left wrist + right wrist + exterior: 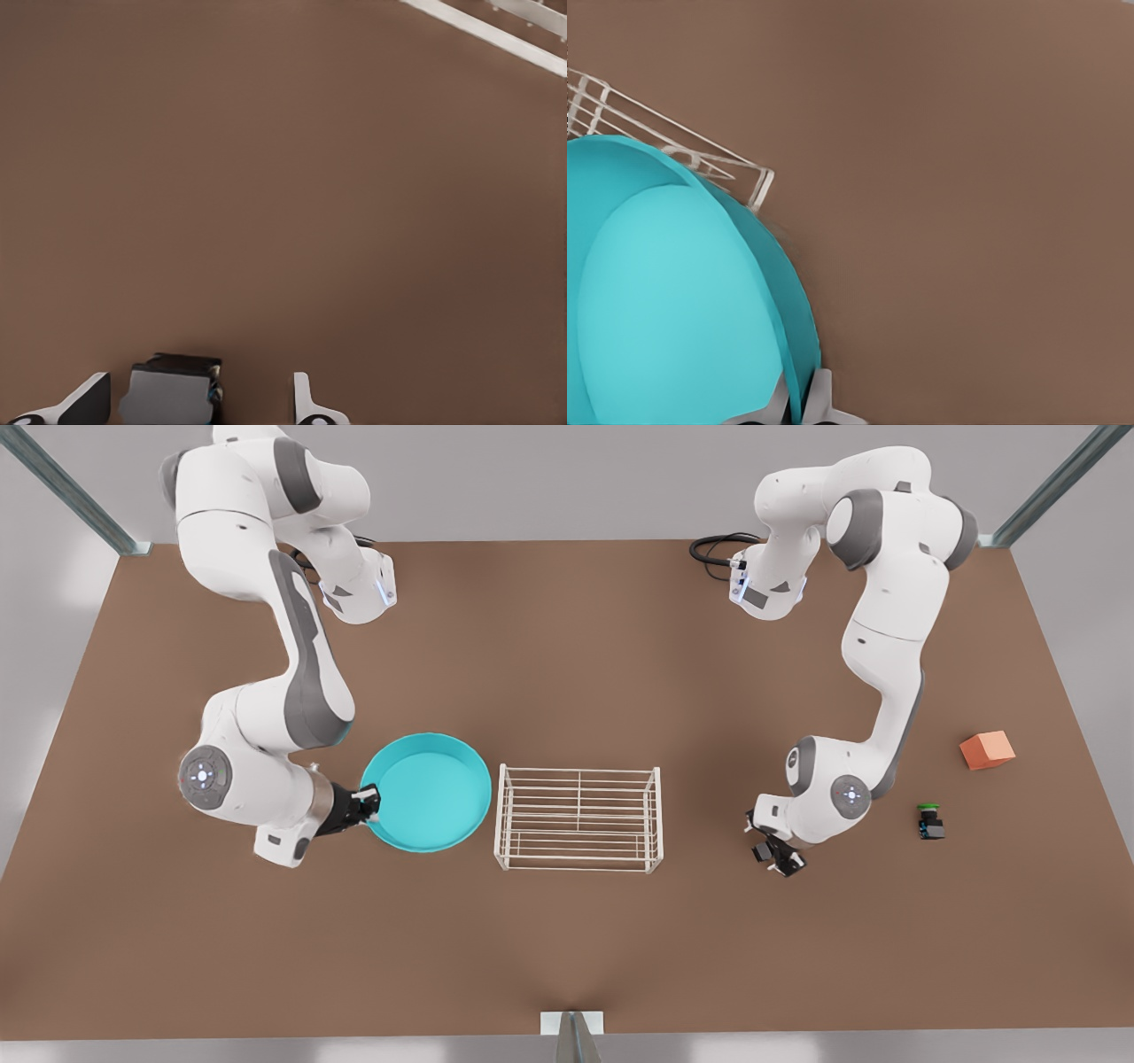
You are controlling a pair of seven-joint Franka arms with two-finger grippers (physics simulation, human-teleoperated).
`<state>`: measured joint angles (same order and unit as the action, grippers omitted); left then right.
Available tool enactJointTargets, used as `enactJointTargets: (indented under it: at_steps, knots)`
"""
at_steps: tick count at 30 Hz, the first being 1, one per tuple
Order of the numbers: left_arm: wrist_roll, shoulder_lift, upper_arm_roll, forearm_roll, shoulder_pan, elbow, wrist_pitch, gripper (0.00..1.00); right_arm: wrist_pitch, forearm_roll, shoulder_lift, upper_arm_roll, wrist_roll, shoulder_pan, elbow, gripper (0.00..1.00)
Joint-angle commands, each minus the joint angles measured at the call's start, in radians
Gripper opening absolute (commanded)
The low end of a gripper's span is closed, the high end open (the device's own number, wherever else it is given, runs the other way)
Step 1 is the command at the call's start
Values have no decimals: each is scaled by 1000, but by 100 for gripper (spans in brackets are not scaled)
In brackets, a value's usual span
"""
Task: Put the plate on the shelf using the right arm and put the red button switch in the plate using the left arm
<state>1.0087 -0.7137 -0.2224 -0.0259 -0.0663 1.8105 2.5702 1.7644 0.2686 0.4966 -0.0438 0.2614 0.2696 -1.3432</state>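
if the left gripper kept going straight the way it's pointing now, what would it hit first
Probably the dark switch body lying between the open left gripper's fingers, then the brown table under it; its cap colour is hidden.

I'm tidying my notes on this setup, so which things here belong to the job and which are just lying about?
Job: plate, held at its rim by the right gripper; shelf; red button switch, cap hidden, between the left gripper's open fingers.
Lying about: green-capped switch; orange cube.
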Motion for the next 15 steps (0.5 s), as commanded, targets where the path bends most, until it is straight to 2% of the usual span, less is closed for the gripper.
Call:
enactJointTargets:
  at_steps: [1,3,5,8,15]
  knots:
    - [11,0,0,0,2,0,2,100,41,-2,28,-2,-619,48,29,14]
    - [13,0,0,0,2,0,2,97,43,-2,82,-11,-737,108,102,14]
    - [13,0,0,0,2,0,2,80,44,-2,143,-21,-824,149,180,14]
    - [13,0,0,0,2,0,2,62,164,0,180,-16,-958,214,193,14]
    - [14,2,0,-2,2,0,1,52,322,-3,243,-11,-1194,350,191,15]
